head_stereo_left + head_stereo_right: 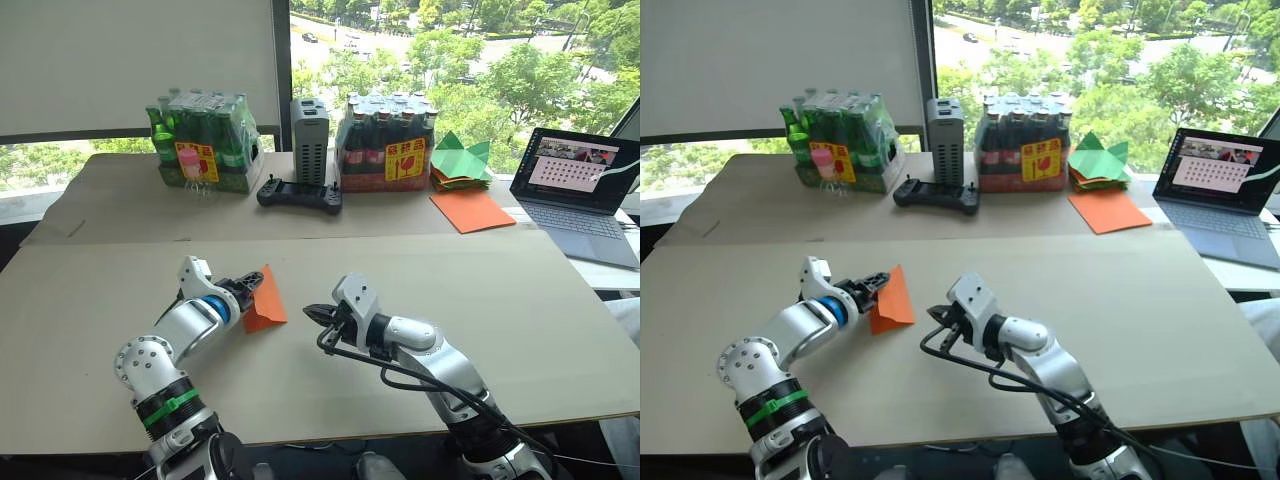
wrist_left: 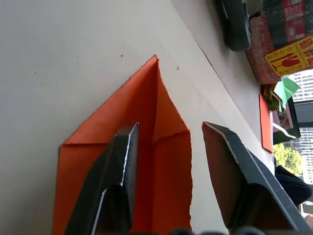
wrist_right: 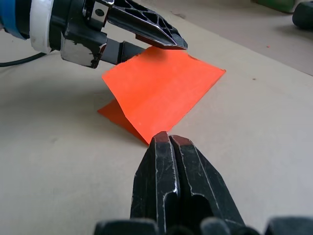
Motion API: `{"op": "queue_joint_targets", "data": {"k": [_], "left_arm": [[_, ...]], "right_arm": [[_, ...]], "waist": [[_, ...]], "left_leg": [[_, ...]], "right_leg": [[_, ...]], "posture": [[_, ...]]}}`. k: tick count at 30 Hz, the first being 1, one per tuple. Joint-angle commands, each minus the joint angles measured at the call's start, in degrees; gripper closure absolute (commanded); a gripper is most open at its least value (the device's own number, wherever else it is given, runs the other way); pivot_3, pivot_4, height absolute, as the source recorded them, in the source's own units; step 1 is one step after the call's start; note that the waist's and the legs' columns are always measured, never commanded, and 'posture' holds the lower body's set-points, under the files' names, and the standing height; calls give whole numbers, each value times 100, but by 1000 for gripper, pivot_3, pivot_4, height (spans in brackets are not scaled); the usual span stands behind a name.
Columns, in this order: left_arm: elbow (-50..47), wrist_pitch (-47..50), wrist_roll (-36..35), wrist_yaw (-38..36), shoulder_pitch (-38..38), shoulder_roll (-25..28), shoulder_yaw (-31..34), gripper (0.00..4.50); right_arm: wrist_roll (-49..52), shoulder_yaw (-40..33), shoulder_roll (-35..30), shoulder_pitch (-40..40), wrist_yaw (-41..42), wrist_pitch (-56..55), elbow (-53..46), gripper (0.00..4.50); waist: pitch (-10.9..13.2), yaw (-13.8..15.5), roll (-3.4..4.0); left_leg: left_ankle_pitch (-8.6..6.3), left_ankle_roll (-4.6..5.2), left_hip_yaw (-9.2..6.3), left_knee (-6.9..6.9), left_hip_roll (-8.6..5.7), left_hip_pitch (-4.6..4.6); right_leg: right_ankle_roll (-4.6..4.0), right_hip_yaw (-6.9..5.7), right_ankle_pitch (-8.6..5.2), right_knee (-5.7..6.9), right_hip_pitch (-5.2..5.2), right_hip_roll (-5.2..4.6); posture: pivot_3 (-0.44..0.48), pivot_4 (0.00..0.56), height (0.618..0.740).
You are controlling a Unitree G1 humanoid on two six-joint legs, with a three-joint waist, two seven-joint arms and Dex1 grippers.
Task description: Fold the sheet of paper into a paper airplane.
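The paper (image 1: 265, 301) sits mid-surface, already folded to a point. Left end effector (image 1: 251, 285) is spread open over it, with a raised flap between its fingers. Right end effector (image 1: 314, 314) is clenched empty just beside it, likely ready to press a crease.

Looks like an office or lab room high above a tree-lined street, seen through a big window (image 1: 450, 50) with a roller blind (image 1: 140, 60). Cardboard-covered tables (image 1: 500, 300), an open laptop (image 1: 585, 195), a handheld controller (image 1: 299, 194), shrink-wrapped bottle packs (image 1: 205, 140) and stacked coloured paper (image 1: 470, 210).
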Motion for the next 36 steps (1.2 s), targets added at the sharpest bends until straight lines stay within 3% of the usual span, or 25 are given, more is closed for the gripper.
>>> {"op": "queue_joint_targets", "data": {"k": [1, 5, 11, 18, 36], "left_arm": [[221, 90, -155, -590, 92, 641, -144, 2307], [586, 26, 60, -1502, 350, 1557, -397, 2307], [944, -441, 428, -2073, 447, 2070, -589, 2307], [801, -558, 470, -2107, 527, 2020, -629, 2307], [492, -556, 297, -1768, 603, 1918, -495, 2307]], "right_arm": [[-13, 63, 122, -141, 63, -308, -145, 2871], [-174, 319, 322, -244, 75, -517, 124, 1611], [-347, 493, 848, -549, -14, -849, 824, 1611], [-623, 531, 1274, -844, -172, -1144, 1479, 1611], [-1436, 770, 1358, -990, -485, -1420, 1885, 1611]], "waist": [[0, 9, 0], [0, 13, 0], [0, 53, 0], [0, 50, -1], [0, 38, -1]], "left_leg": [[1, -2, 0, 0, 0, -1], [5, -9, 1, 0, 0, -1], [7, -13, 2, -2, -1, -2], [7, -15, 1, -3, 1, -4], [7, -16, 0, -3, 2, -4]], "right_leg": [[0, 0, 0, -1, 0, 0], [0, -1, 0, -1, -1, -2], [0, -2, 0, -4, -1, -6], [-1, -3, 1, -3, -4, -9], [-1, -3, 1, 0, -7, -9]], "posture": [[0, 150, 740], [0, 150, 740], [0, 150, 740], [0, 150, 740], [0, 150, 740]]}}
